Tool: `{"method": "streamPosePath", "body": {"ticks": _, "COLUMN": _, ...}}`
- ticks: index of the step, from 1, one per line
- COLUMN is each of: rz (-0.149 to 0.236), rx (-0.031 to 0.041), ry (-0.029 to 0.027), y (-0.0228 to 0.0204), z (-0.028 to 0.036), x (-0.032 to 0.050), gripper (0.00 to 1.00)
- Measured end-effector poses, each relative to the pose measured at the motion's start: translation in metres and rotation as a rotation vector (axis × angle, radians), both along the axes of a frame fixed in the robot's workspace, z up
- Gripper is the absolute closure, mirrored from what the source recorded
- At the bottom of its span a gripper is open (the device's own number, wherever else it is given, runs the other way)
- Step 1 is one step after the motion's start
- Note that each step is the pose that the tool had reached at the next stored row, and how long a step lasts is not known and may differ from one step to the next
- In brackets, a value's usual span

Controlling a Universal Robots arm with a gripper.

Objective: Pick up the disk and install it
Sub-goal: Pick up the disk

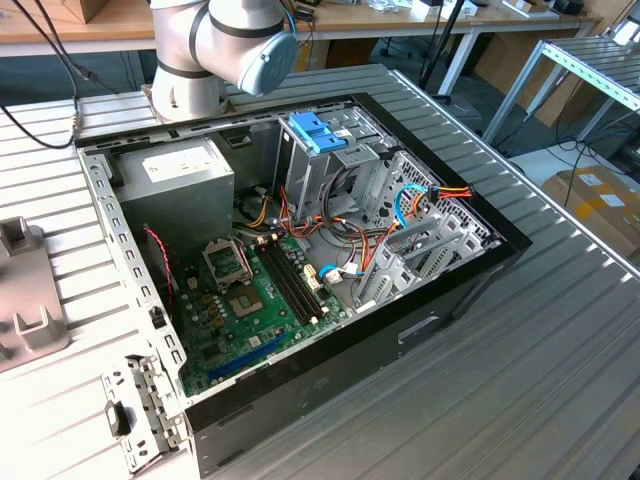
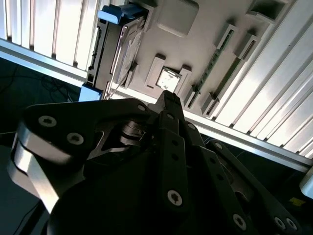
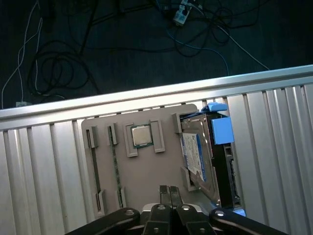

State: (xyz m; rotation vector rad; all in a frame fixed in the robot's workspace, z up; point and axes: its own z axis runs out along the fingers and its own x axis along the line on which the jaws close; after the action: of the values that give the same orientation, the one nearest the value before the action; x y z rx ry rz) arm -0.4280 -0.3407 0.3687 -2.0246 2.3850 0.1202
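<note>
The disk (image 3: 198, 152) stands on its edge in a slot of a beige holder tray (image 3: 146, 171), dark body with a labelled face and blue rails. Its blue tab (image 3: 222, 129) sticks out at one end. In the second wrist view the disk (image 2: 117, 49) and its blue tab (image 2: 117, 12) sit at the tray's (image 2: 205, 34) end. My gripper (image 3: 169, 193) hangs above the tray, apart from the disk and beside it, fingers together and holding nothing. Its tip (image 2: 168, 98) points toward the tray's middle.
The tray also holds a processor chip (image 3: 142, 135) and a memory stick (image 3: 115, 166). It lies on a ribbed metal table (image 3: 44, 161) near the edge, with cables on the floor beyond. The open computer case (image 1: 300, 250) shows a pale blue bracket (image 1: 315, 130), power supply (image 1: 185, 175) and motherboard (image 1: 250, 300).
</note>
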Motion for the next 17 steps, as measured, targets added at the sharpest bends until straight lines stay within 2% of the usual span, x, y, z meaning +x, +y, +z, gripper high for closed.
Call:
{"method": "streamPosePath", "body": {"ticks": 7, "rz": 0.000, "rx": 0.0000, "ry": 0.0000, "y": 0.0002, "z": 0.0000, "x": 0.0000, "gripper": 0.89}}
{"method": "streamPosePath", "body": {"ticks": 11, "rz": 0.000, "rx": 0.0000, "ry": -0.0001, "y": 0.0003, "z": 0.0000, "x": 0.0000, "gripper": 0.64}}
{"method": "streamPosePath", "body": {"ticks": 12, "rz": 0.000, "rx": 0.0000, "ry": 0.0000, "y": 0.0003, "z": 0.0000, "x": 0.0000, "gripper": 0.64}}
{"method": "streamPosePath", "body": {"ticks": 13, "rz": 0.000, "rx": 0.0000, "ry": 0.0000, "y": 0.0004, "z": 0.0000, "x": 0.0000, "gripper": 0.58}}
{"method": "streamPosePath", "body": {"ticks": 17, "rz": 0.000, "rx": 0.0000, "ry": 0.0000, "y": 0.0004, "z": 0.0000, "x": 0.0000, "gripper": 0.58}}
